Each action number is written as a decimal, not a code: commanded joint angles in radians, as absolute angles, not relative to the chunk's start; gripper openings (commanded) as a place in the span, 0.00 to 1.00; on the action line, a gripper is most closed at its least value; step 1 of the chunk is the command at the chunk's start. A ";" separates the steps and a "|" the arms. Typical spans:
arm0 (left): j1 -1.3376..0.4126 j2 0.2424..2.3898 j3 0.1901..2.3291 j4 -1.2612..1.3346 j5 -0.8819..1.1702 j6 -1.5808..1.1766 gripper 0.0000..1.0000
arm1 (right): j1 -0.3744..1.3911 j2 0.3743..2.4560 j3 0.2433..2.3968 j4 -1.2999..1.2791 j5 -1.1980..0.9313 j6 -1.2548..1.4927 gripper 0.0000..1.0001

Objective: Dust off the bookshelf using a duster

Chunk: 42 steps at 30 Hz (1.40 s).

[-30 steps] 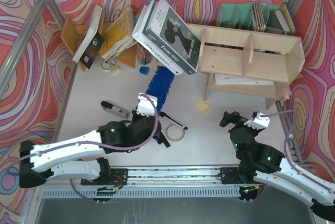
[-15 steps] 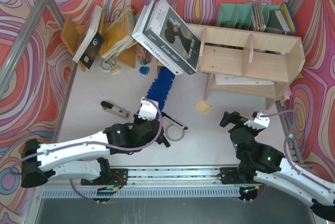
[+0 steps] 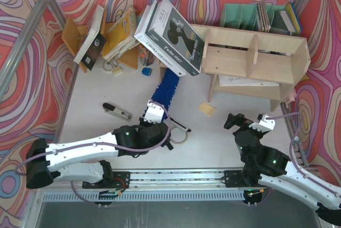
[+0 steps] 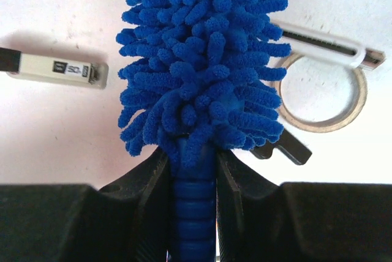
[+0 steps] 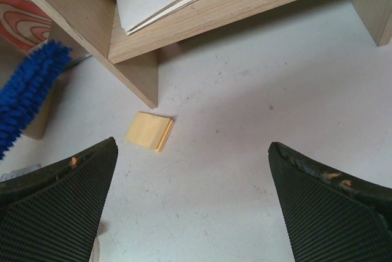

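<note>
The duster (image 3: pixel 165 87) is bright blue and fluffy. Its head is held above the white tabletop and points toward the leaning big book, left of the bookshelf (image 3: pixel 256 60). My left gripper (image 3: pixel 154 115) is shut on the duster's ribbed blue handle (image 4: pixel 193 213), with the chenille head (image 4: pixel 202 60) spreading out just past the fingers. The left gripper (image 4: pixel 193 158) pinches the handle from both sides. My right gripper (image 3: pixel 234 120) hangs open and empty above the table in front of the bookshelf (image 5: pixel 141 29). The right gripper (image 5: pixel 193 152) has only bare table between its fingers, and the duster (image 5: pixel 27 90) shows at the left.
A yellow note pad (image 3: pixel 206 108) lies before the shelf's left leg. A tape roll (image 3: pixel 178 135), a white cutter (image 4: pixel 331 44) and a small grey-black tool (image 3: pixel 117 112) lie near the left gripper. A large book (image 3: pixel 170 36) leans on the shelf. An orange book rack (image 3: pixel 106 36) and a green file holder (image 3: pixel 256 17) stand behind.
My left gripper has moved down, carrying the duster, whose head now angles less toward the shelf. The right arm has stayed still.
</note>
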State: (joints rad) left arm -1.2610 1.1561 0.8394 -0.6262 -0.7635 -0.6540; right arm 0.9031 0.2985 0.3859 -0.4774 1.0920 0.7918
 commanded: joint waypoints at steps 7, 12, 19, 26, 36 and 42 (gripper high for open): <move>-1.250 1.036 1.031 -0.716 -0.975 -0.492 0.00 | 0.908 0.284 0.401 -0.486 1.118 0.805 0.99; -1.251 1.039 1.089 -0.706 -0.980 -0.449 0.00 | 0.908 0.284 0.400 -0.486 1.118 0.805 0.99; -1.252 1.061 1.099 -0.571 -0.823 -0.375 0.00 | 0.907 0.282 0.401 -0.486 1.120 0.807 0.99; -1.267 1.121 1.119 -0.467 -0.758 -0.353 0.00 | 0.907 0.281 0.401 -0.488 1.121 0.808 0.99; -1.385 1.322 1.223 -0.365 -0.749 -0.374 0.00 | 0.907 0.281 0.399 -0.489 1.122 0.808 0.99; -1.404 1.379 1.240 -0.384 -0.745 -0.414 0.00 | 0.908 0.277 0.400 -0.489 1.121 0.808 0.99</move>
State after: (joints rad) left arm -1.3788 1.3762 1.2121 -0.4808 -0.7795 -0.4034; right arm 0.9031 0.2935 0.3859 -0.4805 1.0950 0.7933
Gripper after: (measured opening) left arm 0.341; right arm 0.987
